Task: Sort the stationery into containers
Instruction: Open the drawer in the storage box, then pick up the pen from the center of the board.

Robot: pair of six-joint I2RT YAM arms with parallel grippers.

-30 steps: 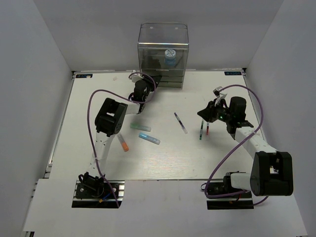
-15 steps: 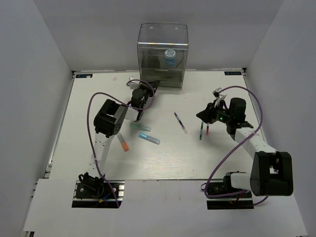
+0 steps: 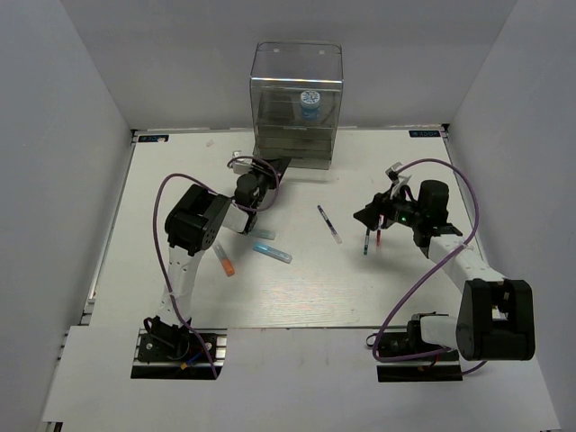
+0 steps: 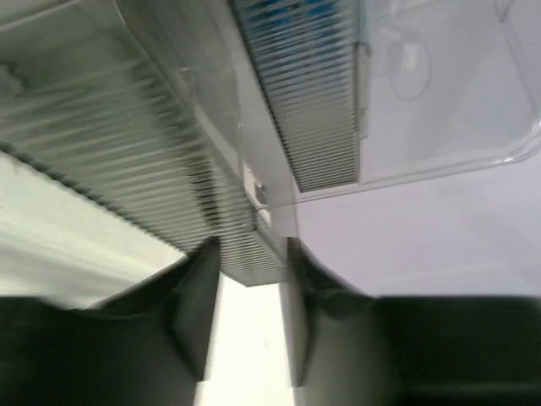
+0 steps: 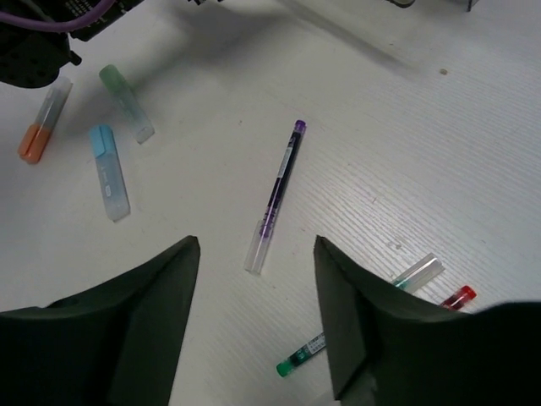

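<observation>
White walls on three sides; pale surface [image 3: 162,216] between them. One clear organiser [image 3: 297,99] at the far edge, centre, upright, grey drawers stacked under a see-through top compartment. One blue-and-white roll [image 3: 310,105] inside that top compartment. Loose on the surface: three chunky markers, three thin pens. Teal marker [image 3: 262,233] lies roughly left to right. Light-blue marker [image 3: 272,253], just nearer, runs far-left to near-right. Orange-capped marker [image 3: 225,261] lies left of both on a much steeper slant, closer to front-to-back, orange end nearest. Purple pen [image 3: 329,224] at mid-surface is aligned far-left to near-right, purple end away, clear end nearer. Green pen [image 3: 367,241] and red pen [image 3: 378,238] lie side by side, long axes almost front to back. Right end effector [image 3: 367,214] hangs over them with jaws wide and nothing between. Left end effector [image 4: 251,254] is at the organiser's lowest drawers, fingers [image 4: 199,296] narrowly parted; wrist view blurred, cannot tell whether they pinch the drawer edge.
</observation>
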